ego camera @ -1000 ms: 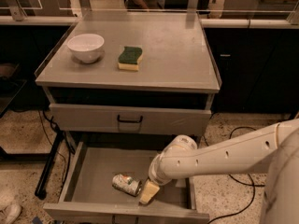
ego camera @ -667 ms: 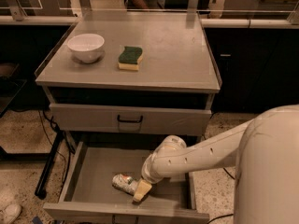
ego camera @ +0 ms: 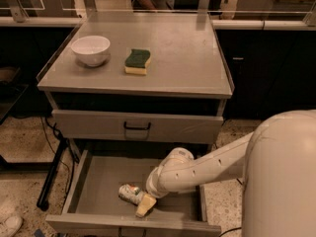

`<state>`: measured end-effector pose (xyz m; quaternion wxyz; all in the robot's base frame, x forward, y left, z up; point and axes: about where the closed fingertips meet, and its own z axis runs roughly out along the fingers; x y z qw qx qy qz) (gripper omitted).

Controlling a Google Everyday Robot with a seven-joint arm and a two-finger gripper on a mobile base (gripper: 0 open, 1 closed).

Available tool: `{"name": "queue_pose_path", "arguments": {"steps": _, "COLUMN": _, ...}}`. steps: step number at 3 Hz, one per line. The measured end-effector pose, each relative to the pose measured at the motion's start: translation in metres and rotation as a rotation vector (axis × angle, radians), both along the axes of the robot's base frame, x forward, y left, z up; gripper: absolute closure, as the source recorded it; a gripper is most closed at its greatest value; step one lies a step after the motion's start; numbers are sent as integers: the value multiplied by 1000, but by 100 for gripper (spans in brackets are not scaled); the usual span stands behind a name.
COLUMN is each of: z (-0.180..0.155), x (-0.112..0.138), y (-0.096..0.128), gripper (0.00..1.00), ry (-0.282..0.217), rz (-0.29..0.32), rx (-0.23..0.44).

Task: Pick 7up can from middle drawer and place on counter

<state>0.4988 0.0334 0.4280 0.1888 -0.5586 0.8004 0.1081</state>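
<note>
The 7up can [ego camera: 129, 193] lies on its side on the floor of the open middle drawer [ego camera: 101, 181], near the drawer's front. My gripper [ego camera: 143, 205] reaches down into the drawer from the right on the white arm [ego camera: 197, 169]. Its yellowish fingertips [ego camera: 144, 206] are right at the can's right end, touching or nearly touching it. The counter [ego camera: 182, 58] is the grey cabinet top above, with clear raised guards at its sides.
A white bowl [ego camera: 90, 50] and a green-and-yellow sponge [ego camera: 137, 61] sit on the counter's left half. The upper drawer with a black handle [ego camera: 137, 127] is closed. My white body [ego camera: 281, 177] fills the lower right. A black stand leg [ego camera: 52, 174] slants left of the cabinet.
The gripper has moved left and forward inside the drawer, closing in on the can's right end. The can has stayed in place.
</note>
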Motion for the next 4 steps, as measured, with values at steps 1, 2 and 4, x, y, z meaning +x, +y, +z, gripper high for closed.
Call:
{"name": "queue_pose_path", "arguments": {"steps": 1, "z": -14, "x": -4, "y": 39, "gripper": 0, "ry": 39, "rz": 45, "rx": 30}}
{"name": "queue_pose_path", "arguments": {"steps": 2, "z": -14, "x": -2, "y": 39, "gripper": 0, "ry": 37, "rz": 50, "rx": 27}}
{"name": "queue_pose_path", "arguments": {"steps": 4, "z": -19, "x": 21, "y": 41, "gripper": 0, "ry": 32, "rz": 52, "rx": 4}}
